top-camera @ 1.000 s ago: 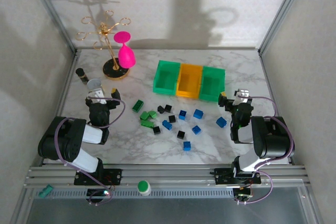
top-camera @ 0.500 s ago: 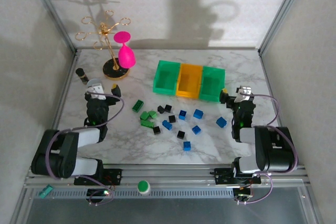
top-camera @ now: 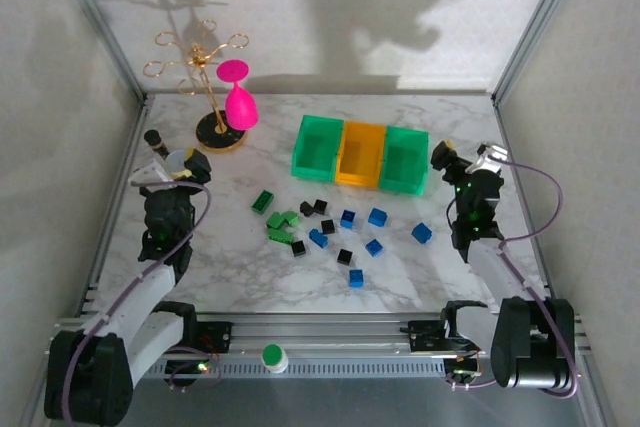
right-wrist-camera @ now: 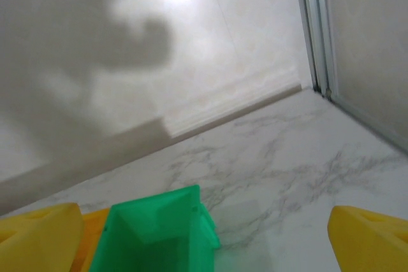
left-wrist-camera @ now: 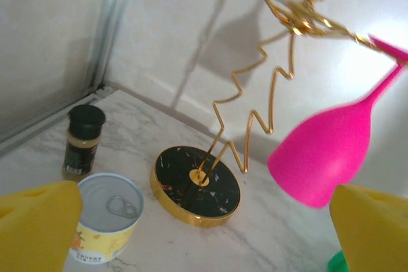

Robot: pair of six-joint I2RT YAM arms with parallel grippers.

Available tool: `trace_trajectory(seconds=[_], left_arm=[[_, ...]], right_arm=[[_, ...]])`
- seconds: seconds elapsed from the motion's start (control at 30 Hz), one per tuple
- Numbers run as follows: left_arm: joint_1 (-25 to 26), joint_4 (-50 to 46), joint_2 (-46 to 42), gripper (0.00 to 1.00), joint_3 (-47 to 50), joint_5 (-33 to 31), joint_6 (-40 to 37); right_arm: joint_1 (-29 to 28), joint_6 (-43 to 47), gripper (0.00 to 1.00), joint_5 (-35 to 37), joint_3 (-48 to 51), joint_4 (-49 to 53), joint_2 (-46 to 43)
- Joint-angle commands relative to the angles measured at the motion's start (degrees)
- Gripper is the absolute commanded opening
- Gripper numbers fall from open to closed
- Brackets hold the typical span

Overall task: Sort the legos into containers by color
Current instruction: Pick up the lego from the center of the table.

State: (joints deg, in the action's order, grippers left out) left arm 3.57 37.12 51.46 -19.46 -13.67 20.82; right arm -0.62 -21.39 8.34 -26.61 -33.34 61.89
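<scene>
Several tiny legos lie loose mid-table: green ones, black ones and blue ones, one blue brick farthest right. The containers stand in a row behind them: a green bin, a yellow-orange bin and a second green bin, whose corner sits low in the right wrist view. My left gripper is open and empty at the far left, facing the gold stand. My right gripper is open and empty, just right of the bins.
A gold wire stand with a black base holds a hanging pink glass at back left. A small tin can and a dark-capped spice jar stand beside it. Metal frame posts border the table.
Both arms have stretched out and lifted. The left gripper swung left toward the can and stand; the right gripper moved right and back beside the right green bin. The legos have not moved.
</scene>
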Motion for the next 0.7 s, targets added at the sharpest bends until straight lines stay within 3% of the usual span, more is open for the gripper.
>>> trace_trajectory(seconds=[0.0, 0.13, 0.3, 0.67], left_arm=[[-0.7, -8.5, -2.3, 0.99, -1.5, -8.1, 11.6], [-0.7, -19.4, -1.9, 0.99, -6.0, -6.7, 13.7], [-0.4, -23.5, -6.4, 0.99, -4.8, 0.4, 13.5], [4.0, -33.7, -12.4, 0.99, -5.0, 14.5, 14.7]], right_arm=[[0.6, -7.6, 0.99, -0.6, -2.1, 11.4, -1.4], [0.6, -7.6, 0.99, -5.8, -3.7, 17.4, -1.9], [-0.8, -8.6, 0.99, -8.0, -6.6, 26.9, -2.2], [-12.2, -8.5, 0.99, -6.8, -14.8, 44.1, 0.6]])
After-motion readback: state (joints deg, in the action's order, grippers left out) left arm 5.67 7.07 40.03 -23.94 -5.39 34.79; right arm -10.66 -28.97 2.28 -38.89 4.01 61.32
